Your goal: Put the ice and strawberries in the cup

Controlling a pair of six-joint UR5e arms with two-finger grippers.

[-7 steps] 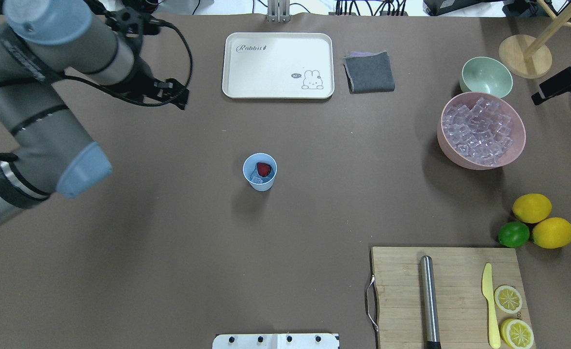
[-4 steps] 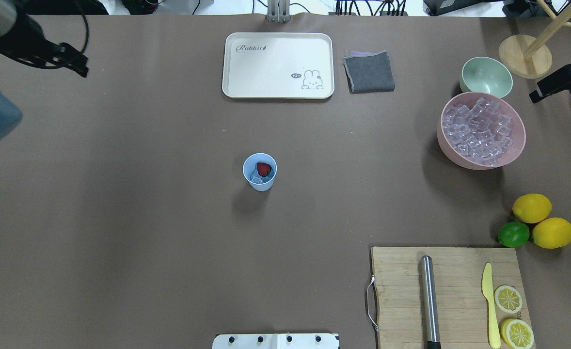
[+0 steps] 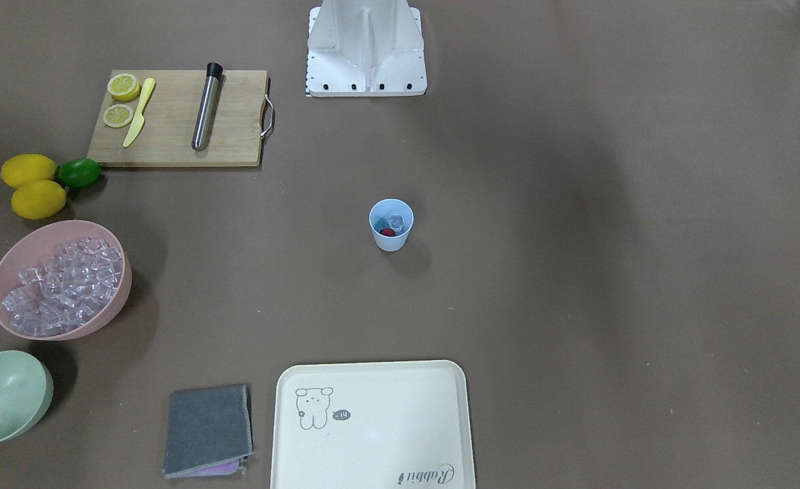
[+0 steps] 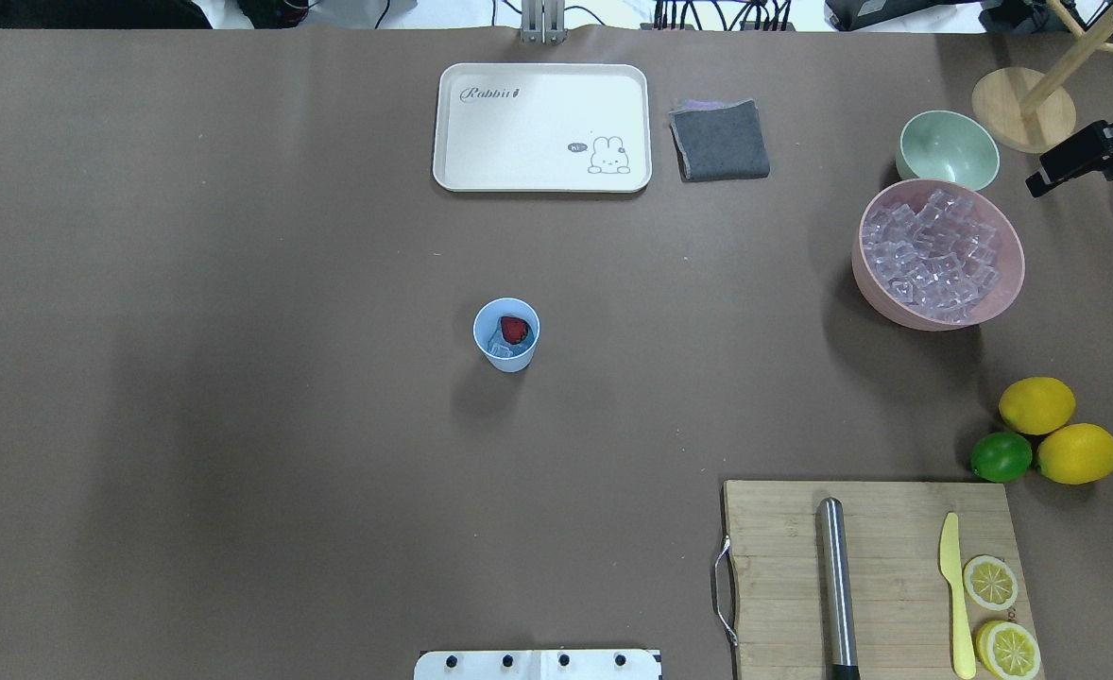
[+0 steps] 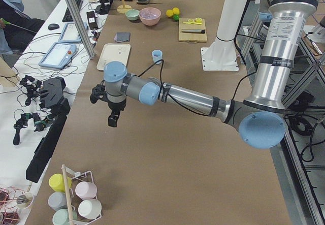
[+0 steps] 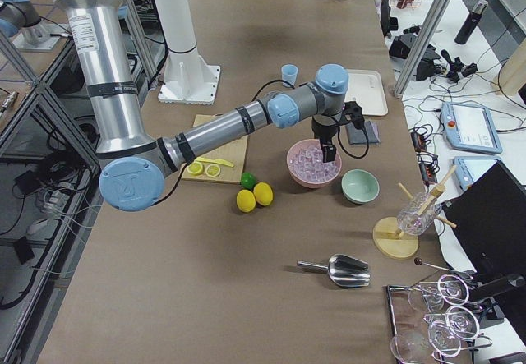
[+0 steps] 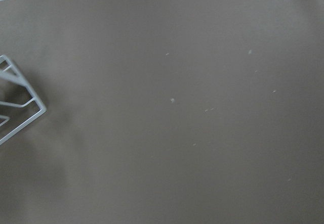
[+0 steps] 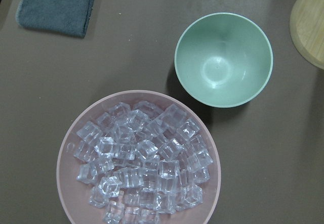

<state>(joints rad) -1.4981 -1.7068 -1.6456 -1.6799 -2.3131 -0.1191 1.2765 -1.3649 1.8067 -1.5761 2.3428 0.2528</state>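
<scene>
The light blue cup (image 4: 506,359) stands at the table's middle, also in the front view (image 3: 391,241). Inside it lie a red strawberry (image 4: 514,329) and a clear ice cube (image 4: 499,350). A pile of ice (image 4: 934,253) fills the pink bowl (image 4: 934,319) at the right; the right wrist view looks straight down on this ice (image 8: 142,168). My right gripper (image 6: 329,150) hangs over that bowl; I cannot tell if it is open. My left gripper (image 5: 112,119) shows only in the exterior left view, over bare table far from the cup; I cannot tell its state.
A cream tray (image 4: 541,127) and grey cloth (image 4: 719,140) lie at the back. A pale green bowl (image 4: 948,149) stands behind the pink one. Two lemons (image 4: 1036,404) and a lime (image 4: 1001,456) sit by a cutting board (image 4: 774,567). A wire rack corner (image 7: 15,107) shows near my left wrist.
My left arm has swung away to the left and has left the overhead view. The cup, with strawberry and ice in it, has not moved.
</scene>
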